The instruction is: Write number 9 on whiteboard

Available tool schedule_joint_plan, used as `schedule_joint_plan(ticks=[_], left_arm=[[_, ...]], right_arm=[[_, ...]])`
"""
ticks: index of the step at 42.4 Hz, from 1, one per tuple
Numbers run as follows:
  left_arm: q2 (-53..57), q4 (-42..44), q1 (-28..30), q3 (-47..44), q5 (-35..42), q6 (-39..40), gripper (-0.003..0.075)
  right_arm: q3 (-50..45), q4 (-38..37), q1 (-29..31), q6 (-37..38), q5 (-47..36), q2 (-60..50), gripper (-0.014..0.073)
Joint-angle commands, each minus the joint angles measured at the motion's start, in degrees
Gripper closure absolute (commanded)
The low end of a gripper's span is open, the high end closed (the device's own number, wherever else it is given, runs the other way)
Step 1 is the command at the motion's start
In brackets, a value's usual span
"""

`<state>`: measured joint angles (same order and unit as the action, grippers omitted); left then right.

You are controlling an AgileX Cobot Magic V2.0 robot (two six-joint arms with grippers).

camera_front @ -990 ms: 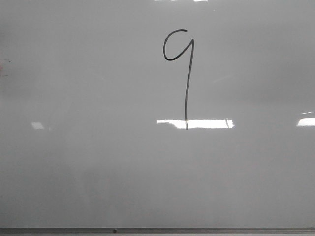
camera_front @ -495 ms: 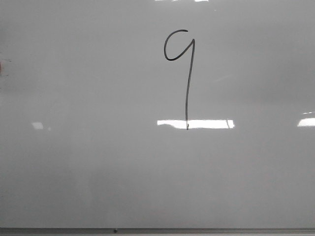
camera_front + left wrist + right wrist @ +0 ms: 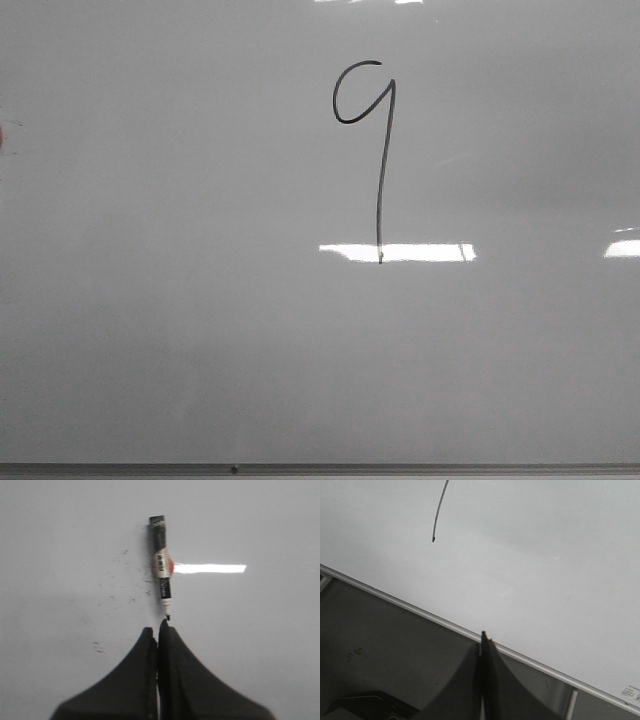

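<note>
Number 9 [image 3: 378, 150]: we see it drawn upper centre on the whiteboard [image 3: 180, 320], loop above, tail straight down
Marker [image 3: 161, 565]: lying on the board, tip just beyond the left gripper [image 3: 158, 630]
Left gripper: fingers pressed together, empty
Right gripper [image 3: 483, 640]: fingers closed, empty, over the board's frame edge [image 3: 420, 611]

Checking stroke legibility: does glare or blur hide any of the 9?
Front view: a bright reflection crosses the tail end of the number 9, stroke still readable on the whiteboard. Right wrist view: tail tip sharp. Left wrist view: marker soft, glare beside it.
</note>
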<state>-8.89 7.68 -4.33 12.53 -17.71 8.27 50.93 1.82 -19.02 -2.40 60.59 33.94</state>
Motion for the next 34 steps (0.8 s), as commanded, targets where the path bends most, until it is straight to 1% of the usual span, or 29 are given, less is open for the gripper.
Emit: schedule_joint_plan(ticks=[1, 4, 9, 17, 34], left_arm=[[3.82, -0.36, 3.42, -3.10, 8.99, -0.13, 0.0739], [6.23, -0.36, 5.04, -6.13, 11.69, -0.13, 0.0739], [8.14, -0.25, 5.61, -9.78, 15.85, -0.13, 0.0739], [10.40, -0.25, 6.08, -13.10, 19.37, -0.13, 0.0739], [10.32, -0.14, 6.08, -13.10, 19.28, -0.64, 0.0739]], right_arm=[[1.19, -0.48, 0.26, 0.12, -3.88, 0.10, 0.0663], [1.19, -0.48, 0.26, 0.12, -3.88, 0.10, 0.0663], [1.19, -0.48, 0.26, 0.12, -3.88, 0.10, 0.0663], [1.19, -0.48, 0.26, 0.12, -3.78, 0.10, 0.0663], [1.19, -0.48, 0.26, 0.12, -3.63, 0.10, 0.0663]])
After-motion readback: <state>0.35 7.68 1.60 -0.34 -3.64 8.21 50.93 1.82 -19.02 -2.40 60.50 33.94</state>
